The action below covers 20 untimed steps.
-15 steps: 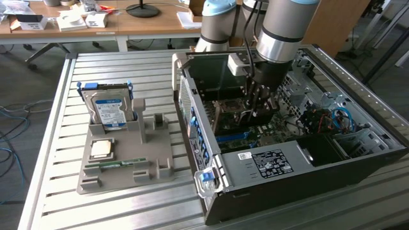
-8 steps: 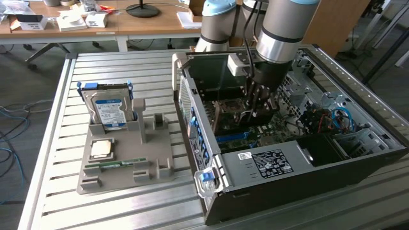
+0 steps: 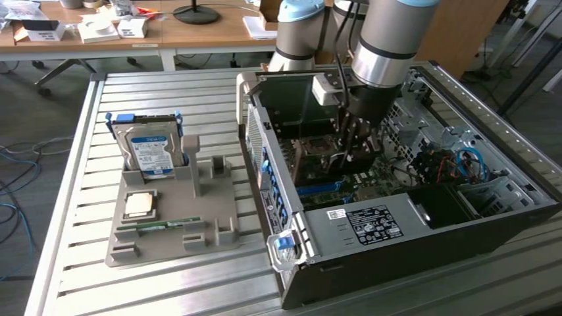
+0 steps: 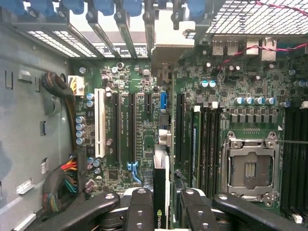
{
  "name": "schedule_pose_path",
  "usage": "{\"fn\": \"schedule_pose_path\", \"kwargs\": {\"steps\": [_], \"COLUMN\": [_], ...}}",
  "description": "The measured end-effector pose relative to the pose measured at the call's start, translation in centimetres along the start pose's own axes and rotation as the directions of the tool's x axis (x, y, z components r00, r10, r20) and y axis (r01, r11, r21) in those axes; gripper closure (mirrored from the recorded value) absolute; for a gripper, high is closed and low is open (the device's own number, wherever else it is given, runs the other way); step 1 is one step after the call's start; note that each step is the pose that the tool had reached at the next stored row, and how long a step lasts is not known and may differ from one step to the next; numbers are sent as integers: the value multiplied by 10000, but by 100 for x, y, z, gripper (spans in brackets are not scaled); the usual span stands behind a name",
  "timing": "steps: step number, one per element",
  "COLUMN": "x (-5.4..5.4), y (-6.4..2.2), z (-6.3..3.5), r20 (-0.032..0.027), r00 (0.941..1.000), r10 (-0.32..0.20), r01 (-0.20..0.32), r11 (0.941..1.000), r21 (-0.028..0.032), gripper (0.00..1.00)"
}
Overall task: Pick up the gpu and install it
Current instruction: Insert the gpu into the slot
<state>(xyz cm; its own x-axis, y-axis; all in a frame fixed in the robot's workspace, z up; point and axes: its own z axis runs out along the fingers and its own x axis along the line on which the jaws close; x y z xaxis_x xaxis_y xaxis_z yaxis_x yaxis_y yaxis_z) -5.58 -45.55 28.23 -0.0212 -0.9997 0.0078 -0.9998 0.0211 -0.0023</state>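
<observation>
Fingers [image 4: 141,209] clamp gpu [image 4: 161,192] edge-on over motherboard [image 4: 137,79] slots inside computer case [image 3: 404,266]

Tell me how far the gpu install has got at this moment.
Done: the gpu is off the tray and inside the open case. In hand: the jaws clamp it edge-on above the motherboard slots. Left: seating it; it does not look pressed into a slot yet.
</observation>
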Motion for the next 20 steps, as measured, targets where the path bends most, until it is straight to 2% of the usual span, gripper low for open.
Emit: {"fn": "schedule_pose_path", "kwargs": {"steps": [7,20], "x": [1,1], "y": [49,70], "z": [8,53], "r20": [0,0], "r00": [10000,10000], "r10": [0,0], "r01": [0,0], "r11": [10000,10000], "r21": [0,0], "gripper": [74,74]}}
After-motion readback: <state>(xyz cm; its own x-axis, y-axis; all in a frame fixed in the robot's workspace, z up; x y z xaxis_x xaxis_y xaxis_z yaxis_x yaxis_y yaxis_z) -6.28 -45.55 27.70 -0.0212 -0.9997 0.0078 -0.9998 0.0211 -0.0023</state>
